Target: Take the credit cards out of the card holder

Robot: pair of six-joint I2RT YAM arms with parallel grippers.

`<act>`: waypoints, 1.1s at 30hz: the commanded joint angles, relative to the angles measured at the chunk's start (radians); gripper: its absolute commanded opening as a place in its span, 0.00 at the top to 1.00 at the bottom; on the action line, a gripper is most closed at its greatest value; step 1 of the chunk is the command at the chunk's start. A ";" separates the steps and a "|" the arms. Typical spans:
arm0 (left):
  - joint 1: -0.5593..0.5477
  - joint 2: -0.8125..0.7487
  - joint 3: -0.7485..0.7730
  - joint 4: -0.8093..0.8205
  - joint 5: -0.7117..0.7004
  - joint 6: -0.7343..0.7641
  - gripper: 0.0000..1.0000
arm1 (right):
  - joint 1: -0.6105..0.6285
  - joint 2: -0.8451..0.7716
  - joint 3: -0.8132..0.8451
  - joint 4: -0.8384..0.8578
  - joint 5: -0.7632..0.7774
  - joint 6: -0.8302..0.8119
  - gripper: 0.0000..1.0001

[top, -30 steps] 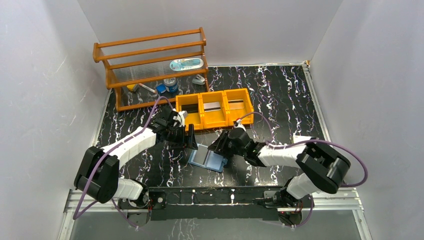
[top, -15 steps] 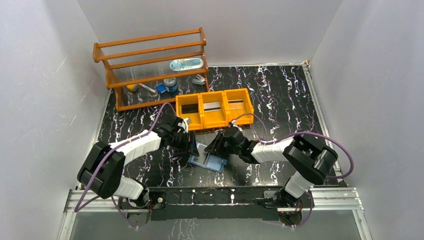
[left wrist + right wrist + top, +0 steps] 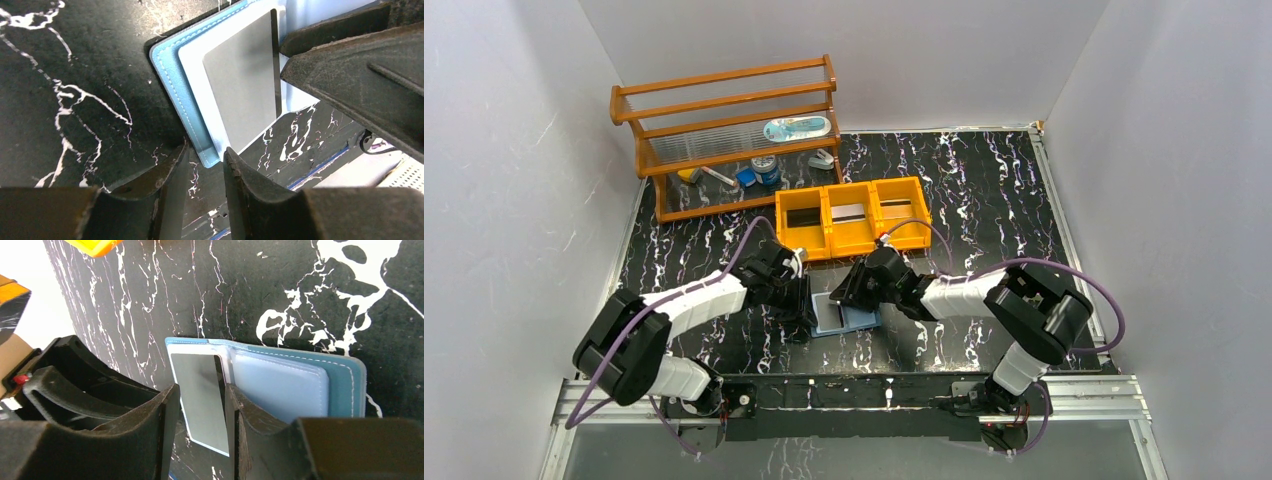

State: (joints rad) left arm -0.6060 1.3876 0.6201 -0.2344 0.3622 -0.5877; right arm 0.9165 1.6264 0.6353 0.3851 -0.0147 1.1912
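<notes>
The light blue card holder (image 3: 862, 318) lies open and flat on the table between both arms. A silver-grey credit card (image 3: 245, 90) lies on its left page, partly out of the pocket (image 3: 200, 400). My left gripper (image 3: 206, 149) is low at the holder's near left corner, its jaws narrowly apart with that corner at their tips (image 3: 802, 300). My right gripper (image 3: 201, 386) is open above the card, its fingertips (image 3: 286, 70) at the card's inner edge near the fold (image 3: 844, 290). Three more credit cards lie in the orange tray: dark (image 3: 802, 217), silver (image 3: 849, 212), tan (image 3: 899, 210).
The orange three-compartment tray (image 3: 869, 235) stands just behind the holder. A wooden rack (image 3: 724, 130) with small items fills the back left. White walls close the left, back and right sides. The arms' base rail (image 3: 854, 390) runs along the near edge.
Both grippers have come down and closed in on the holder. The left jaws have narrowed a lot. The holder has turned squarer to the table edge and shifted slightly right.
</notes>
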 commanded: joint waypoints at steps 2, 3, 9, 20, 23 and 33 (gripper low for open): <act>-0.006 -0.099 0.017 -0.060 -0.089 -0.020 0.67 | 0.003 -0.054 0.046 -0.073 0.011 -0.074 0.53; -0.007 -0.108 0.028 -0.074 -0.106 -0.018 0.66 | 0.003 -0.064 0.046 -0.072 0.011 -0.086 0.53; -0.006 -0.149 0.085 -0.093 -0.120 -0.023 0.62 | 0.003 -0.082 0.037 -0.065 0.002 -0.105 0.52; -0.008 -0.056 0.076 0.027 0.047 0.000 0.63 | 0.002 -0.034 0.019 -0.043 0.005 -0.069 0.59; -0.008 -0.024 0.083 0.027 0.061 0.009 0.64 | 0.002 -0.025 0.007 -0.037 0.017 -0.049 0.60; -0.008 0.043 0.044 0.075 0.052 -0.013 0.70 | 0.001 -0.012 -0.010 -0.016 0.022 -0.017 0.61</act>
State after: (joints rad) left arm -0.6109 1.4055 0.6857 -0.1722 0.3977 -0.5961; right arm 0.9173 1.6096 0.6430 0.3237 -0.0135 1.1542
